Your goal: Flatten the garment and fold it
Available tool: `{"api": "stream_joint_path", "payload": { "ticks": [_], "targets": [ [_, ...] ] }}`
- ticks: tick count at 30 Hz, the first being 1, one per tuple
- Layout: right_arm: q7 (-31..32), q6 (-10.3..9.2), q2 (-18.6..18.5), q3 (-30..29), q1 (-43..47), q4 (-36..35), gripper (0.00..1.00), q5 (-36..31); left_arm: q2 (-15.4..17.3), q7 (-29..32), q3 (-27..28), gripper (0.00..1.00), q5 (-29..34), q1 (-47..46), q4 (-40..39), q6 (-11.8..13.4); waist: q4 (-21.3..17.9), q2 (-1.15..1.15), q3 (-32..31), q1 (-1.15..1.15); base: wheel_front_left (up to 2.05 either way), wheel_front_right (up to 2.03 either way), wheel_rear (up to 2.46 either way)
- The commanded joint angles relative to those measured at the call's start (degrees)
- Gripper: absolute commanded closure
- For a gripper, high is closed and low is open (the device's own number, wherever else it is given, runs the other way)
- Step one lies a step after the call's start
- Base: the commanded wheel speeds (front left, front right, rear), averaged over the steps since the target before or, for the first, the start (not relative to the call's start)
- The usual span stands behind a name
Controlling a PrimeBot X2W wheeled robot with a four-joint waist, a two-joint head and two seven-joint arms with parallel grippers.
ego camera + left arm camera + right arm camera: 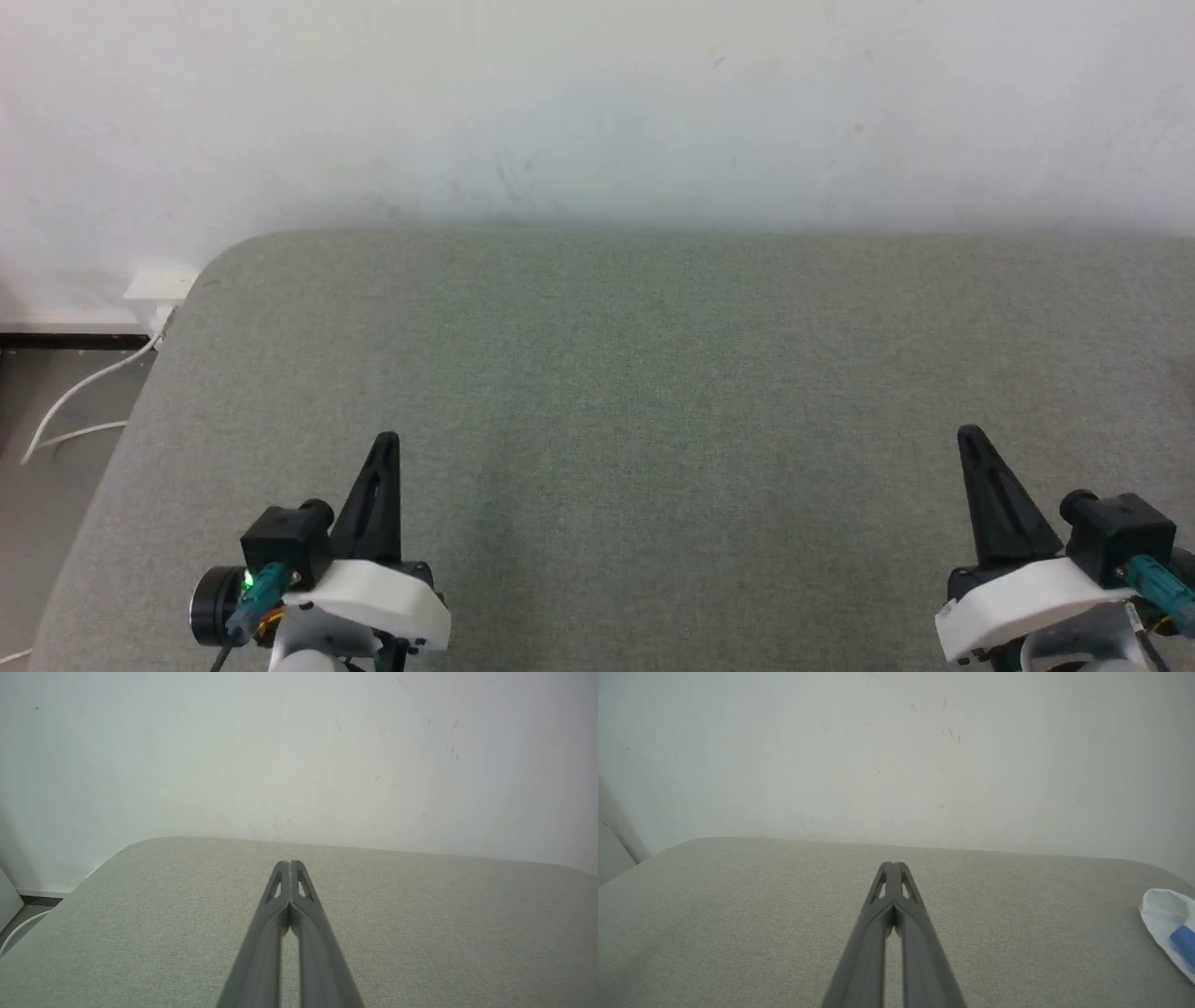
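Far left: a white cable (84, 397) trails to the floor beside the grey padded table (653, 355).
Left gripper: the left gripper (386, 437) is poised over the table's near edge, fingers pressed together and empty.
Right gripper: the right gripper (971, 431) mirrors it, clenched on nothing.
Far right: the garment (1164, 917) lies bunched on the table, white with a blue patch, well right of the right gripper and untouched.
Step in hand: likely fetching the garment; flattening has not begun.
Doing it well: part the fingers before arriving, pinch one edge layer, draw it to the table's centre.
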Motion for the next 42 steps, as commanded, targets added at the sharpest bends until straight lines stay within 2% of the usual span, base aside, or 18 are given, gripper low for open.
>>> {"api": "stream_joint_path", "payload": {
  "ticks": [1, 42],
  "targets": [
    [0.12, -0.03, 0.04, 0.18, -0.67, -0.12, 1.00, -0.36, -0.05, 0.49, 0.27, 1.00, 0.65, 0.51, -0.53, 0.48, -0.04, 0.00, 0.01, -0.01, 0.00, 0.00, 0.00],
    [2.61, -0.06, 0.11, 1.27, -1.89, -0.34, 1.00, -2.77, -0.14, 5.29, 1.04, 1.00, 4.12, 1.29, -4.70, 1.27, -1.83, 0.00, 0.48, -0.01, 0.00, 0.00, 0.00]
  ]
}}
